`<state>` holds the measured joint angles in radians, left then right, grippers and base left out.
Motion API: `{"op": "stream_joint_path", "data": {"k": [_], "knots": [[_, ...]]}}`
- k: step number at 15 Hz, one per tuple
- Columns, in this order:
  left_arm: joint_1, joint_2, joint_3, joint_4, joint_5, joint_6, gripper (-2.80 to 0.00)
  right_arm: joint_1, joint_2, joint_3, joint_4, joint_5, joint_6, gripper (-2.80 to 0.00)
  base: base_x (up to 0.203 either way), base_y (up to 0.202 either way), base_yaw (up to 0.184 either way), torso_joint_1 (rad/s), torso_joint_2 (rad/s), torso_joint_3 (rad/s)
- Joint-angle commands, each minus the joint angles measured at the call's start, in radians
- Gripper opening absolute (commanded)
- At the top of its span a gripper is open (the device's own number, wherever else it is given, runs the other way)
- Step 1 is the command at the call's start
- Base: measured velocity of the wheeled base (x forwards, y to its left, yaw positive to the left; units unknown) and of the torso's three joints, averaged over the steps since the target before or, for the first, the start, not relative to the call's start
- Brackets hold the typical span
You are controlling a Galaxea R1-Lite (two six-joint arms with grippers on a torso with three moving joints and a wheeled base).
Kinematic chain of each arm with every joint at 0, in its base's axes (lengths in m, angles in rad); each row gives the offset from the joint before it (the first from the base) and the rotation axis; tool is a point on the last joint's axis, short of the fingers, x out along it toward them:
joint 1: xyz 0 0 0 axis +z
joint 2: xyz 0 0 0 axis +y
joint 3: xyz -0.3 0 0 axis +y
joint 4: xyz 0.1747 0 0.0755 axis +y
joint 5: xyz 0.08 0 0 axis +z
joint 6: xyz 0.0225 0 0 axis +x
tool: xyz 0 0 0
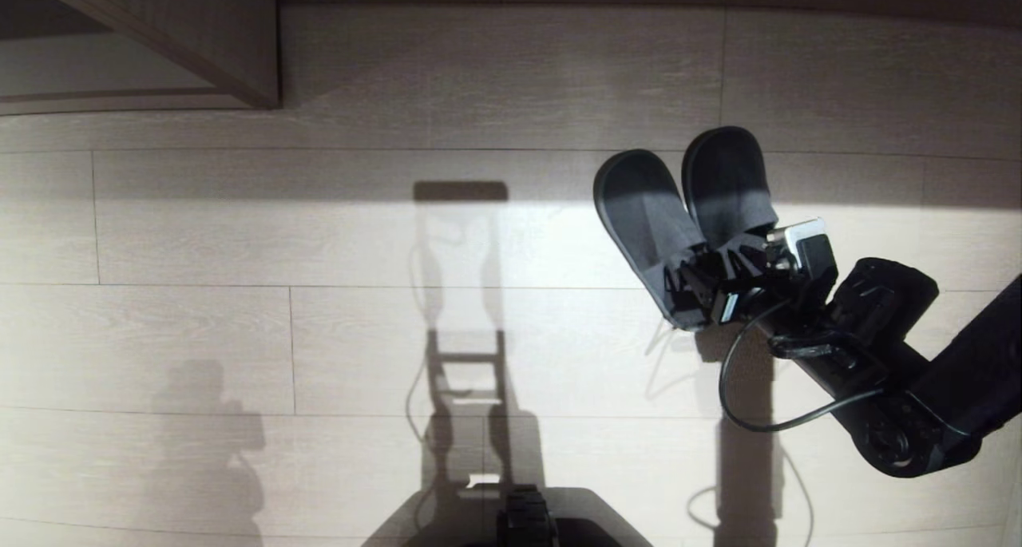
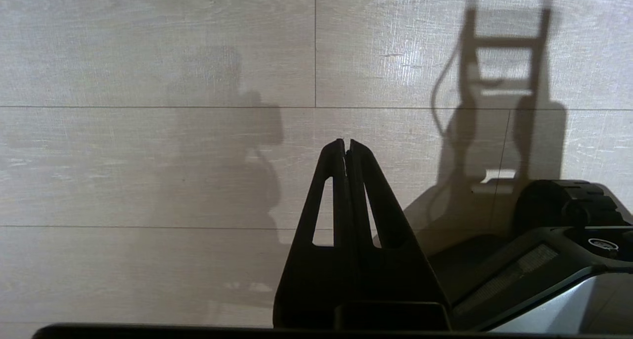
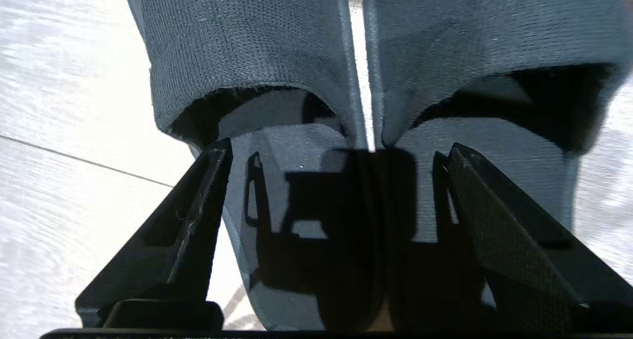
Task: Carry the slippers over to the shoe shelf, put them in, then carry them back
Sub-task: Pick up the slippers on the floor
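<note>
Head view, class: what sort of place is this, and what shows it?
Probably a room in a home: a pale wood-plank floor, slippers lying on it, and a low wooden shoe shelf by the wall.

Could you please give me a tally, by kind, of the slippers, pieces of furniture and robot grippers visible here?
Slippers: 2, grey-blue, side by side on the floor.
Shoe shelf: 1, at the far left corner.
Grippers: 2, the right gripper open over the slippers' heel ends, the left gripper shut above bare floor.
Total: 5
</note>
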<state>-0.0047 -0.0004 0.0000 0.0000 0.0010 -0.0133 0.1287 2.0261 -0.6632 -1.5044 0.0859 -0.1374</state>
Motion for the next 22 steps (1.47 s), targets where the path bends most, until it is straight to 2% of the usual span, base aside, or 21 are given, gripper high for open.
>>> {"op": "stream_joint_path", "data": {"k": [1,4,10,14,15,22], "knots": [[0.0,0.0,0.002,0.0,0.001,-0.001,-2.8,0.0,0.028,-0.019,-0.014,0.005,0.008,0.0,0.0,0.0,0.0,0.0,0.0,0.0],[0.0,0.0,0.002,0.0,0.001,-0.001,-2.8,0.0,0.027,-0.059,-0.012,0.016,0.015,0.0,0.0,0.0,0.0,0.0,0.0,0.0],[0.0,0.0,0.002,0.0,0.001,0.001,-2.8,0.0,0.092,-0.242,-0.01,0.032,-0.01,0.0,0.0,0.0,0.0,0.0,0.0,0.0],[0.0,0.0,0.002,0.0,0.001,0.001,-2.8,-0.001,0.127,-0.282,-0.01,0.034,-0.027,0.0,0.0,0.0,0.0,0.0,0.0,0.0],[0.0,0.0,0.002,0.0,0.001,0.001,-2.8,-0.001,0.145,-0.299,-0.011,0.034,-0.029,-2.8,0.0,0.0,0.0,0.0,0.0,0.0],[0.0,0.0,0.002,0.0,0.001,-0.001,-2.8,-0.001,0.178,-0.394,-0.011,0.078,-0.019,-2.8,0.0,0.0,0.0,0.0,0.0,0.0]]}}
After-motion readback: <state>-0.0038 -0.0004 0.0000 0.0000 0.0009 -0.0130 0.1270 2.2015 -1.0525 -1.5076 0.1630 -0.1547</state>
